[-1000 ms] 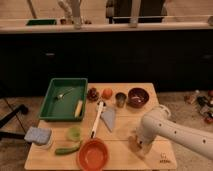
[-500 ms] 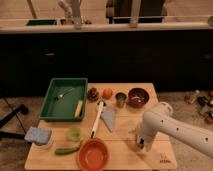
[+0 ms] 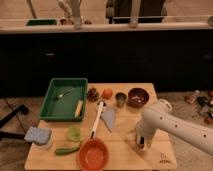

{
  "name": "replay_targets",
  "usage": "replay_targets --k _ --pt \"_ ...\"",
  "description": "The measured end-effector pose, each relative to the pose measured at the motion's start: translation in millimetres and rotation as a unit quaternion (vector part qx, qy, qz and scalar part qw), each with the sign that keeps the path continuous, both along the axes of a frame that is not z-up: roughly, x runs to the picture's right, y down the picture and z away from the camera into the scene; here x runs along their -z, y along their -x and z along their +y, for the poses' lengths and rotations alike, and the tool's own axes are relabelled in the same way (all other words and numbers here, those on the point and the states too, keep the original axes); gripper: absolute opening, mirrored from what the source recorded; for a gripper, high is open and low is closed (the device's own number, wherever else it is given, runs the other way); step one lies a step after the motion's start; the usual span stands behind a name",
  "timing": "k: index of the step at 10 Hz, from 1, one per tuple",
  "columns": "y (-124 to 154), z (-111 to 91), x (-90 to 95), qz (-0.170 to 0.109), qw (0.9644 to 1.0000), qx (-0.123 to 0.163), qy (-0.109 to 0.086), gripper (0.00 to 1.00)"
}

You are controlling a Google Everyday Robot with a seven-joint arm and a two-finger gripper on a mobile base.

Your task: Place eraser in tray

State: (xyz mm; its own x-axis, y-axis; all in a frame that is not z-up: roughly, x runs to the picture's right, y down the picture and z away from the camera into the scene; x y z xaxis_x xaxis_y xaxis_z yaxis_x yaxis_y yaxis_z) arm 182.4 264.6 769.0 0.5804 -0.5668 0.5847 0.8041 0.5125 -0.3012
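Tabletop of pale wood (image 3: 125,152) stands before a long dark cabinet front (image 3: 100,55) topped by a light counter (image 3: 150,26), on a speckled floor (image 3: 177,97). At the table's back left lies the large shallow green plastic tray (image 3: 56,106), holding a thin metal utensil (image 3: 65,92) and a short yellowish stick (image 3: 78,108).

Beside the tray, along the back edge, sit a brown pine cone (image 3: 93,94), a round orange fruit (image 3: 107,93), a small metal cup (image 3: 120,98) and a dark red bowl (image 3: 137,96). A white-handled brush (image 3: 96,118) and a grey-blue flat piece (image 3: 109,119) lie mid-table. A round orange bowl (image 3: 93,154) sits at the front edge, and a blue-grey sponge (image 3: 38,135) front left. Which item is the eraser cannot be told.

The white robot arm (image 3: 175,125) reaches in from the right. Its gripper (image 3: 141,142) points down over the table's front right, well apart from the tray; whether it is open or closed cannot be told.
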Motion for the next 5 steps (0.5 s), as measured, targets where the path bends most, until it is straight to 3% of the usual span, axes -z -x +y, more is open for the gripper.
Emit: replay_targets --k 5 --pt "-18.6 -15.9 -28.7 0.002 0.9999 0.010 -0.006 0.75"
